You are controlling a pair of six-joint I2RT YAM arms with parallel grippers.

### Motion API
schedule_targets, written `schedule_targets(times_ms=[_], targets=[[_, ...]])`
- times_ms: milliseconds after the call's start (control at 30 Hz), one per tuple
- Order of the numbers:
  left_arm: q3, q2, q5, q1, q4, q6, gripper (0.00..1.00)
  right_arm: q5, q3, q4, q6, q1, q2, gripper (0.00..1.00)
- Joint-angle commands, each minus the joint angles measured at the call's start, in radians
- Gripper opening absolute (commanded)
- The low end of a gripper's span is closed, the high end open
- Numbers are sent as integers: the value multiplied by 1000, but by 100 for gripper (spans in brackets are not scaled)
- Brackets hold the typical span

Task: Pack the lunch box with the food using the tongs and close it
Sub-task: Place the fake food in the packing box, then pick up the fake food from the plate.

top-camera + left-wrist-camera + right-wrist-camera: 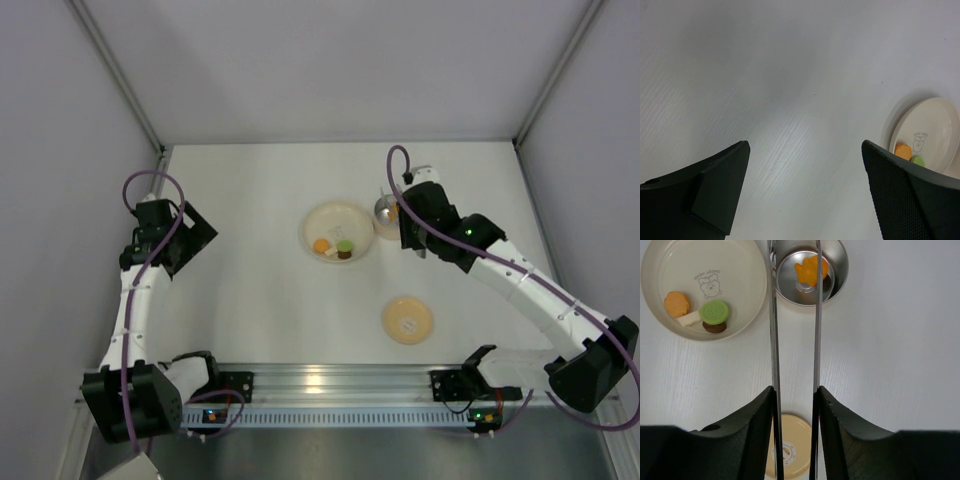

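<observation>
My right gripper (795, 395) is shut on the tongs (774, 340), one thin grey arm against each finger. The two arms stand apart and run forward over the lunch box (839, 260), a small steel tin beside the plate; their tips leave the top of the view. An orange piece (809, 271) lies in the tin with something dark beside it. The food on the plate (725, 270) is an orange piece (677, 304), a white one (689, 319), a green one (714, 312) and a brown one (715, 327). My left gripper (805, 145) hangs open and holds nothing, left of the plate (935, 125).
The round tan lid (407, 320) lies flat on the table near the front, below my right gripper (408, 228) in the wrist view. The lunch box (386, 208) touches the plate's (335, 215) right side. My left gripper (195, 232) stays at the far left. Grey walls enclose the table.
</observation>
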Motion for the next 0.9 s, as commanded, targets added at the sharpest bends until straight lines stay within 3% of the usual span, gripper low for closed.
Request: schedule_targets(times_ms=[0, 433, 867], targets=[[-10, -14, -5, -2, 42, 10, 98, 16, 10, -2, -15, -14, -29, 39], [-10, -13, 0, -2, 42, 10, 98, -156, 20, -2, -7, 5, -38, 36], [-10, -14, -3, -4, 41, 10, 98, -159, -33, -11, 42, 217, 3, 37]])
